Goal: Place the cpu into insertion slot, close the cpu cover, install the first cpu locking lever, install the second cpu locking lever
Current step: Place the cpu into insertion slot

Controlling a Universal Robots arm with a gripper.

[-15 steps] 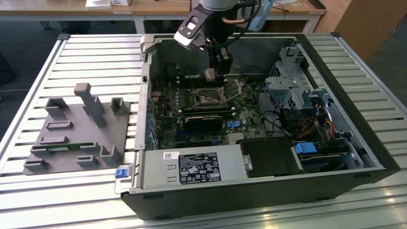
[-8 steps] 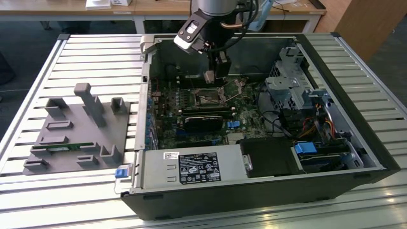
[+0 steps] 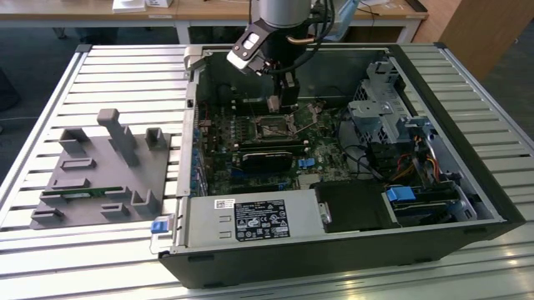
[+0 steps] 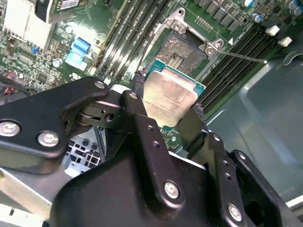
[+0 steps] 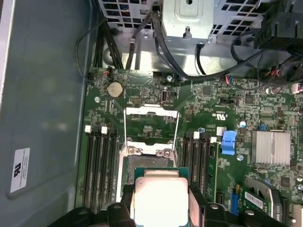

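Slatted metal surface, in a room with wooden desks, carries an open computer case. Inside it, the jaws clamp the cpu by two opposite edges, near the insertion slot and not seated in it. The chip is square, with no long axis, and its silver top faces away from the motherboard.

A silvery worktop of ribbed aluminium slats spreads across the exterior view. Behind it stands a light wooden desk on white metal legs, with white papers lying on top. A brown wooden panel rises at the exterior view's right. The dark grey floor lies beneath, evenly lit.
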